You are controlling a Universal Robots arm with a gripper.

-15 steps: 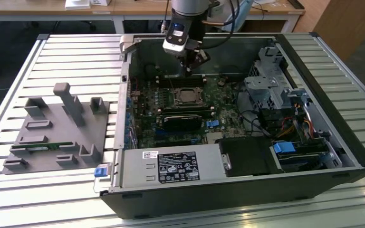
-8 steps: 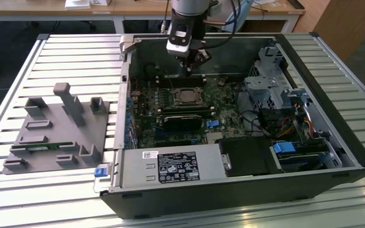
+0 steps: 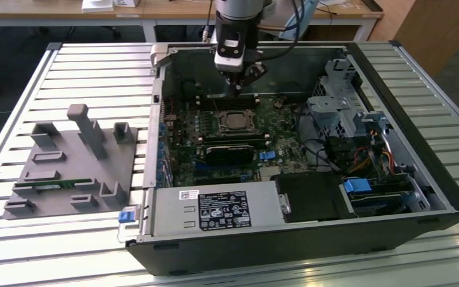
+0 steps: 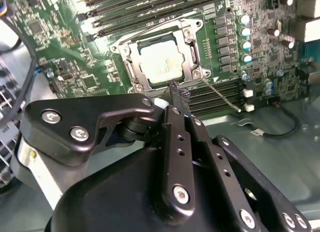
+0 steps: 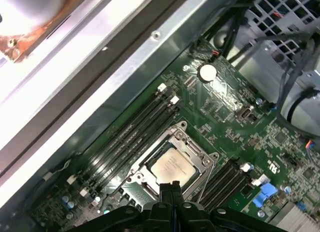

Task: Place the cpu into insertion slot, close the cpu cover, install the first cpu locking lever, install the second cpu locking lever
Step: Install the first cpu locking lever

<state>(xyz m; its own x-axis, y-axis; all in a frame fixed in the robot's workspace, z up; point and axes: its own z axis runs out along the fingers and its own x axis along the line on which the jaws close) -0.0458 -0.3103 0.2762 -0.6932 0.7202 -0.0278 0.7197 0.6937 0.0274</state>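
Observation:
The cpu [image 4: 162, 62] lies flat in the insertion slot [image 4: 131, 74] on the green board, its silver top showing in all views [image 3: 233, 121] [image 5: 172, 164]. The cpu cover [image 4: 192, 54] rests down around the chip's edges. A thin wire lever [image 4: 222, 96] sticks out from one socket corner across the neighbouring memory slots. My gripper [image 4: 178, 94] hovers just beside and above the socket's edge, with nothing between the shut fingers. It hangs inside the open computer case in the exterior view [image 3: 236, 91].
Long black memory slots [image 4: 150, 7] flank the socket on both sides. Case walls [image 3: 162, 78], a drive cage [image 3: 337, 101] and a power supply [image 3: 213, 209] surround the board. A grey fixture [image 3: 74, 161] stands on the slatted table at the exterior view's left.

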